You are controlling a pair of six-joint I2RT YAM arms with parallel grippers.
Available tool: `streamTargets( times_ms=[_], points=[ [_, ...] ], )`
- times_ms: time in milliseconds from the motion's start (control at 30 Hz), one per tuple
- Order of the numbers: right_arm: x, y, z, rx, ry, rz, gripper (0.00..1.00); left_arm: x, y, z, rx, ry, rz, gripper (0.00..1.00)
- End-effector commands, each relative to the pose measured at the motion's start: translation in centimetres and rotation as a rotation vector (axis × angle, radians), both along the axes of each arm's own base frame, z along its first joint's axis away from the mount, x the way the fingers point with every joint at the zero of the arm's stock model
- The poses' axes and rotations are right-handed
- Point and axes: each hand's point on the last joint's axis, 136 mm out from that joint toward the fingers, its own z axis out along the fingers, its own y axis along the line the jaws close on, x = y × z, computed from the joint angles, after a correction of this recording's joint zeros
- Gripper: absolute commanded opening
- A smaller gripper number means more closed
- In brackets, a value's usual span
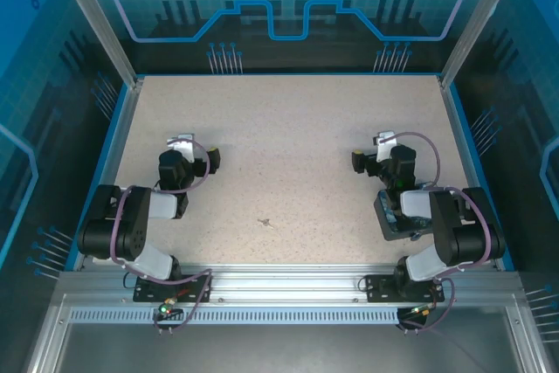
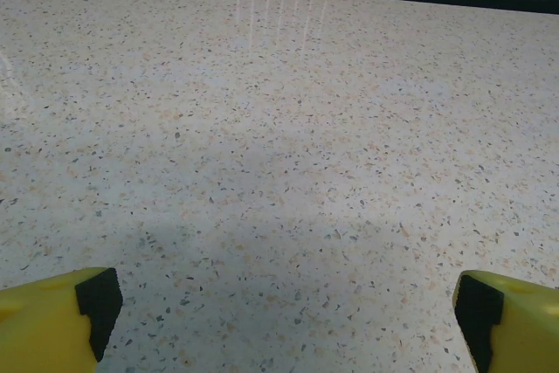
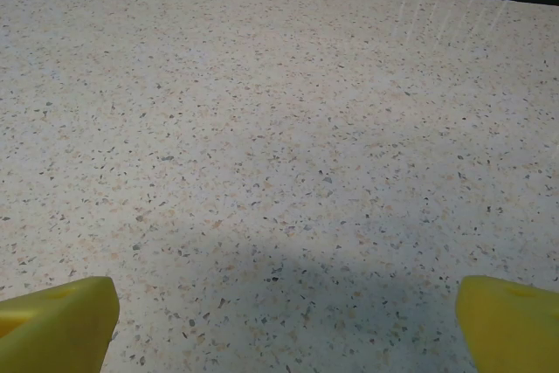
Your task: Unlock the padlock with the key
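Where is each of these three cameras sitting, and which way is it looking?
Top: above and behind, looking down at the table, key and both arms.
Left wrist: on the left arm, facing low across the table towards its far edge; open left claw below.
Right wrist: likewise on the right arm; open right claw.
All share the speckled table.

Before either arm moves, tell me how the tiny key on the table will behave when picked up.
The key is a thin sliver lying flat on the table, so it is probably light and may skid rather than lift. It looks like metal, so likely stiff. Being flat, it should not roll.
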Motion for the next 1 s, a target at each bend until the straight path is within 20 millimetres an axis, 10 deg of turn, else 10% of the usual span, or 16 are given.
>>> streamTargets(
  times_ms=[0, 667, 967],
  points=[
    [0.5, -0.2, 0.9, -0.002, -0.022, 0.002, 1.00, 0.6, 0.3, 0.8, 0.011, -0.024, 0.005, 0.99],
    [0.5, -0.3, 1.0, 0.015, -0.026, 0.011, 1.00, 0.6, 0.2, 0.8, 0.010, -0.022, 0.004, 0.99],
    [-0.5, -3.3, 9.5, 0.309, 0.072, -0.276, 1.00, 0.3, 2.5, 4.0, 0.023, 0.010, 0.147, 0.99]
  ],
)
